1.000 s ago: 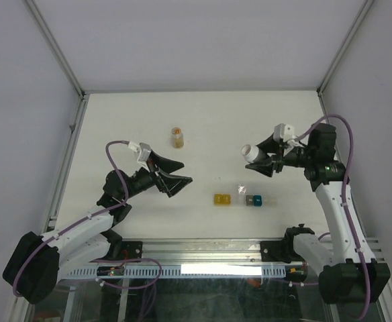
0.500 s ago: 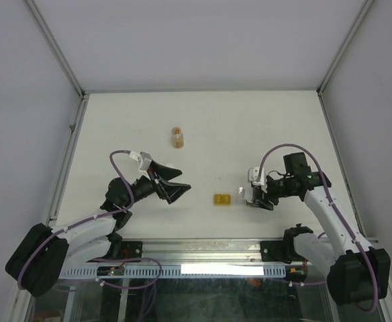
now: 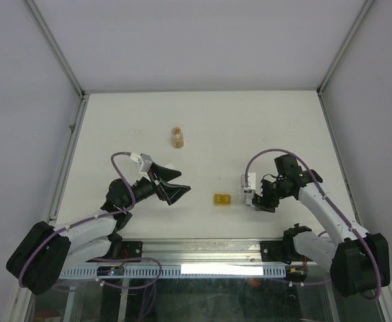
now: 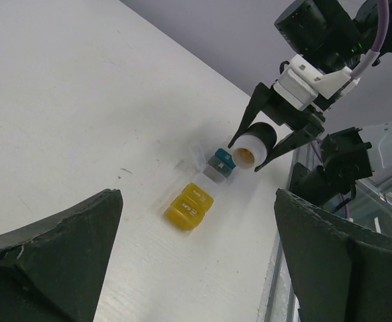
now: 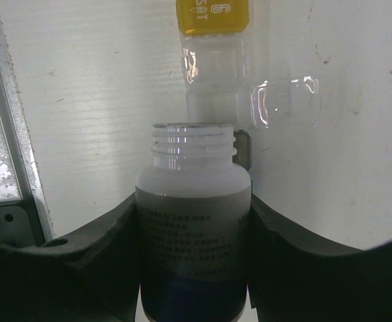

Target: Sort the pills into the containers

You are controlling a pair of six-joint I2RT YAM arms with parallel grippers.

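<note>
The containers lie in a short strip near the front. The yellow box [image 3: 222,199] shows in the left wrist view [image 4: 189,206] and the right wrist view [image 5: 213,15]. The clear box [image 5: 213,67] has its lid [image 5: 283,104] open. The blue-teal box [image 4: 219,164] is mostly hidden behind the bottle in the right wrist view. My right gripper [image 3: 256,198] [image 5: 192,215] is shut on an uncapped white bottle [image 5: 192,168] [image 4: 253,145], tipped with its mouth at the strip. My left gripper [image 3: 172,188] [image 4: 196,268] is open and empty, left of the strip. No loose pills show.
A small amber bottle [image 3: 177,137] stands upright further back, left of centre. A metal rail [image 3: 203,248] runs along the table's front edge, just below the strip. White walls close in the table at the left, the right and the back.
My right gripper has come down and forward with the white bottle, from above the table at the right to the strip. My left gripper has drawn slightly nearer and lower.
</note>
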